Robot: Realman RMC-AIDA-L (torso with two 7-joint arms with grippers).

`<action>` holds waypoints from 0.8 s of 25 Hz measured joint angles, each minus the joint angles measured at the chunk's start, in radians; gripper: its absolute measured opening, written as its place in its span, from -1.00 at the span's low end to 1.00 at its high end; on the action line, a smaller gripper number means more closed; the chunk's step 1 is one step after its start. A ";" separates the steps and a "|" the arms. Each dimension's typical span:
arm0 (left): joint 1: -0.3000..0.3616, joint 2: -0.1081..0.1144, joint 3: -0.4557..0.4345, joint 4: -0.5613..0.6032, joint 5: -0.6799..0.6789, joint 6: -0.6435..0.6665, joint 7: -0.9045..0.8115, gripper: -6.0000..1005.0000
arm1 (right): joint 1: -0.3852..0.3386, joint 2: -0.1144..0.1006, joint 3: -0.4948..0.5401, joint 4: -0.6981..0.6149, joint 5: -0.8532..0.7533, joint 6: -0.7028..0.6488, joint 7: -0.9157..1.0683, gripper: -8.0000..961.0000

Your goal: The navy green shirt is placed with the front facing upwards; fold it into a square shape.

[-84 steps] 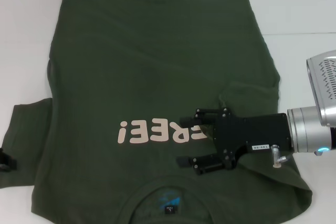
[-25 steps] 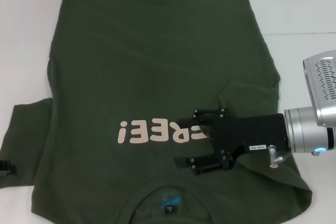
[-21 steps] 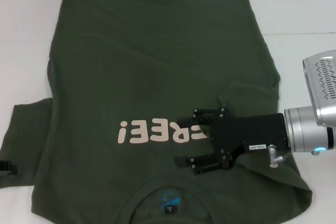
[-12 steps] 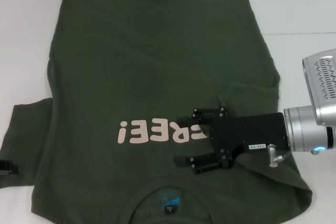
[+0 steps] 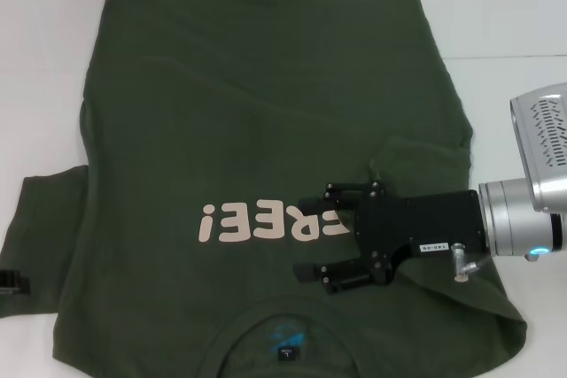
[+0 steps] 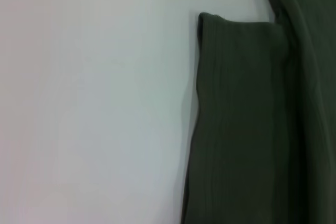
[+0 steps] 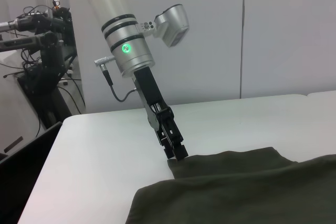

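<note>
The right pincer, fingers spread wide, has barely shifted, hovering over the dark olive-green cotton T-shirt spread face-up on the white worktop; the left pincer stays at its sleeve edge, grip unclear.

My right gripper hangs open-fingered over the shirt, blocking its chest; bare white table lies open along both sides.

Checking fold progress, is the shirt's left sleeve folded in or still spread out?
Spread out: the left sleeve lies flat on the table, sticking out from the shirt.
</note>
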 joint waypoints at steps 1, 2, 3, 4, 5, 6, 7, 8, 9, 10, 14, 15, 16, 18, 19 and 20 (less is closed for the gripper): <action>0.000 0.000 0.000 0.000 0.000 0.000 0.000 0.80 | 0.000 0.000 0.000 0.000 0.000 0.000 0.000 0.84; 0.001 0.000 0.000 0.000 0.000 0.000 0.000 0.80 | 0.000 0.000 0.000 0.000 0.000 0.000 0.000 0.84; 0.002 0.000 0.000 0.000 0.000 0.000 0.000 0.80 | 0.000 0.000 0.000 0.000 0.000 0.000 0.000 0.84; 0.002 0.000 0.000 0.000 0.001 0.000 0.000 0.80 | 0.000 0.000 0.000 0.000 0.000 0.000 0.000 0.84; 0.003 0.000 0.000 0.000 0.001 0.000 0.000 0.80 | 0.000 0.000 0.000 0.000 0.000 0.000 0.000 0.84; 0.003 0.000 0.000 0.000 0.001 0.000 0.000 0.80 | 0.000 0.000 0.000 0.000 0.000 0.000 0.000 0.84; 0.004 0.000 0.000 0.000 0.001 -0.001 0.000 0.80 | 0.000 0.000 0.000 0.000 0.000 0.000 0.000 0.84; 0.004 0.000 0.000 0.001 0.001 -0.001 0.000 0.80 | 0.000 0.000 0.000 0.000 0.000 0.000 0.000 0.84; 0.004 0.000 0.000 0.001 0.001 -0.001 0.000 0.80 | 0.001 0.000 0.000 0.000 0.000 0.000 0.000 0.84; 0.004 0.000 0.000 0.002 0.001 -0.001 0.000 0.80 | 0.001 0.000 0.000 0.000 0.000 0.002 0.000 0.84; 0.004 0.001 0.000 0.002 0.001 -0.004 0.000 0.80 | 0.002 0.000 -0.001 0.000 0.000 0.005 0.000 0.84; 0.004 0.001 0.000 0.002 0.001 -0.006 0.000 0.80 | 0.002 0.000 -0.002 0.000 0.000 0.005 0.000 0.84; 0.004 0.001 0.000 0.001 0.001 -0.007 0.000 0.80 | 0.002 0.000 -0.003 0.000 0.000 0.006 0.000 0.84; 0.004 0.001 0.000 -0.001 0.001 -0.008 0.000 0.80 | 0.002 0.000 -0.004 0.000 0.000 0.007 0.000 0.84; 0.004 0.001 0.001 -0.002 0.001 -0.009 0.000 0.80 | 0.002 0.000 -0.005 0.000 0.000 0.007 0.000 0.84; 0.004 0.001 0.001 -0.003 0.001 -0.009 0.000 0.80 | 0.002 0.000 -0.005 0.000 0.000 0.008 0.000 0.84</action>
